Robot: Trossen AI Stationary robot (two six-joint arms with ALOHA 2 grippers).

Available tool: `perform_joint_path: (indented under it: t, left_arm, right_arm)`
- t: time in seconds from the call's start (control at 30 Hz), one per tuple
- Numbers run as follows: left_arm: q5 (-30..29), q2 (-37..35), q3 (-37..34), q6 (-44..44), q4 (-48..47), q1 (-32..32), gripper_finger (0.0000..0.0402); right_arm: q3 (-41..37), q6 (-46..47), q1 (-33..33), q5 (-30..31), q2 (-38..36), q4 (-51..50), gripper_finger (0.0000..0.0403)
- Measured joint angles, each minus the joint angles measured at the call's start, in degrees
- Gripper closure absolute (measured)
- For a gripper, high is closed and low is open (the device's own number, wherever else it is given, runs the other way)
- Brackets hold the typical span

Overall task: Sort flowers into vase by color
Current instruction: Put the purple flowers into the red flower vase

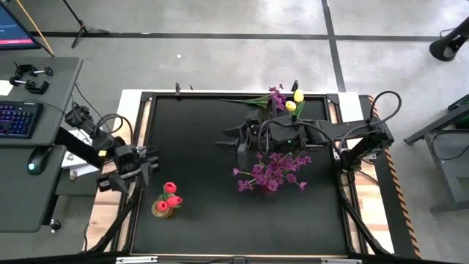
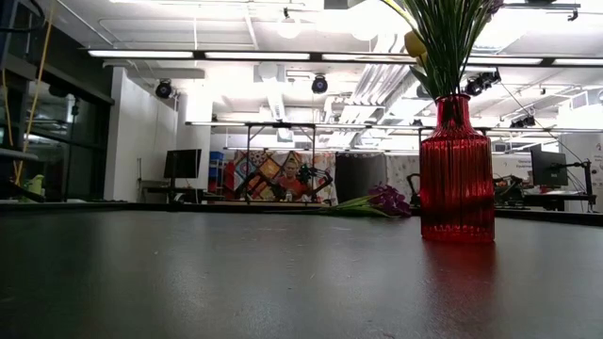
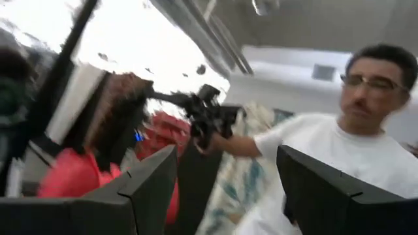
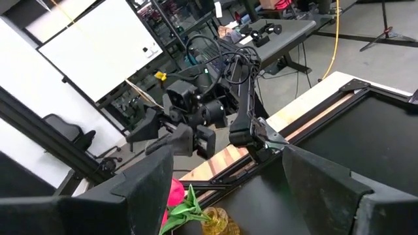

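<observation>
Red tulips [image 1: 169,193] stand in a small yellowish vase [image 1: 163,210] near the table's left near part; the right wrist view shows one red tulip [image 4: 175,194] with it. Purple sprays [image 1: 270,171] spread over the middle. In the low view a red ribbed vase [image 2: 457,169] holds green stems, and a yellow bud [image 2: 415,42] shows behind it. Yellow tulips [image 1: 294,101] and a purple spray [image 1: 277,95] are by the far edge. My right gripper [image 1: 221,141] is open above mid-table and points left. My left gripper [image 1: 149,167] is open at the left edge.
A desk with a keyboard [image 1: 16,119] and a mouse stands left of the table. In the left wrist view a person in a white shirt [image 3: 339,163] shows beyond the table. Bare black tabletop [image 1: 198,117] lies between the two grippers and along the near edge.
</observation>
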Motion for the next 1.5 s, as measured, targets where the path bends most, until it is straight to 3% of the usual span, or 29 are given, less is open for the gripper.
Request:
perform_joint_path:
  t: [0.2, 0.37, 0.53, 0.63, 0.73, 0.97, 1.23, 1.5]
  left_arm:
    - [-8.46, 0.03, 4.12, 4.01, -3.20, 1.96, 0.0151]
    - [-19.01, 1.74, 12.73, 10.22, -14.94, 5.05, 0.0151]
    - [-28.11, 8.71, 23.38, 13.21, -27.40, 10.92, 0.0152]
    - [-26.74, 15.93, 29.27, 11.39, -35.76, 16.42, 0.0157]
    - [-20.62, 23.77, 34.11, 10.59, -41.30, 22.82, 0.0160]
    - [-6.84, 40.79, 44.42, 12.45, -41.92, 39.95, 0.0161]
    - [-5.07, 55.52, 57.40, 8.23, -41.72, 57.00, 0.0161]
    - [-4.94, 62.32, 60.48, -0.36, -41.85, 65.23, 0.0161]
  right_arm:
    - [0.00, 0.00, -1.06, 2.00, 0.00, 0.70, 0.0128]
    - [0.00, -0.35, -3.00, 2.20, -0.01, 0.90, 0.0128]
    - [0.00, -4.14, -5.69, 2.80, -0.01, 1.84, 0.0128]
    - [0.00, -9.16, -7.73, 3.57, -0.25, 4.00, 0.0128]
    - [0.02, -14.16, -10.36, 4.49, -1.29, 6.72, 0.0128]
    - [0.88, -20.00, -17.57, 5.18, -6.50, 3.24, 0.0128]
    - [1.07, -23.45, -30.63, 8.06, -15.49, -8.29, 0.0128]
    - [0.17, -20.41, -52.97, -7.26, -15.32, -20.66, 0.0130]
